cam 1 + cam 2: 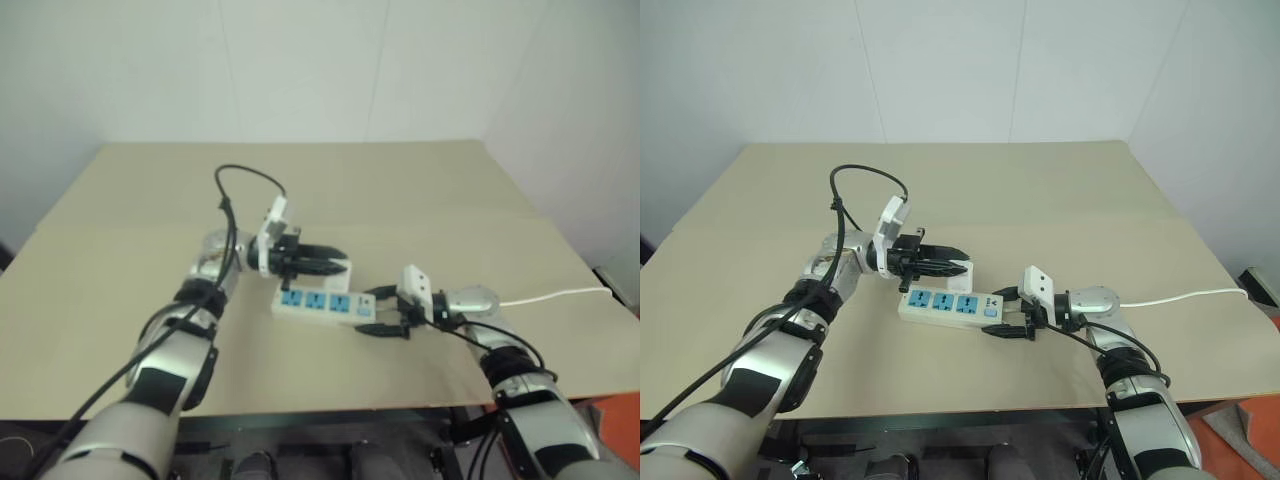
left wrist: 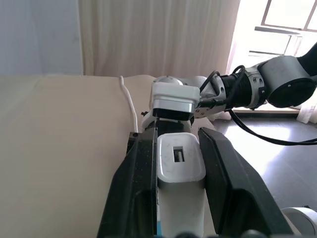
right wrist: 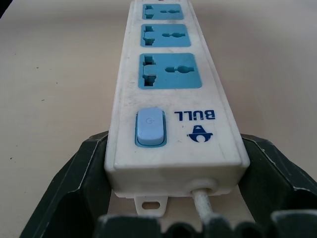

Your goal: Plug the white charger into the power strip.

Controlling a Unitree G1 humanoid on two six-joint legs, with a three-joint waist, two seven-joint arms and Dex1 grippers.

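**A:** ok head camera first; the power strip (image 1: 945, 306) lies flat on the tabletop (image 1: 1060, 190), three blue sockets up; where's the charger?

**B:** the white charger (image 1: 965, 268) sits in the left gripper (image 1: 952, 262), just behind the strip's far edge, above it; jaws clamped tight on it, pointing sideways toward the strip's cord end; the right gripper (image 1: 1002, 315) is at that cord end, one black finger each side of the strip; the thin white cord (image 1: 1190, 296) runs off from there to the tabletop's edge

**A:** and the left wrist view?

**B:** charger (image 2: 181, 158) front and centre between the two black fingers (image 2: 141, 183), pressed on both sides; the right gripper's white box (image 2: 174, 99) is just past it

**A:** right wrist?

**B:** looking down the strip (image 3: 171, 84) from its switch end; blue switch (image 3: 149, 127) nearest, then the three sockets; jaws spread wide, hugging both long sides of the strip; all sockets are unplugged
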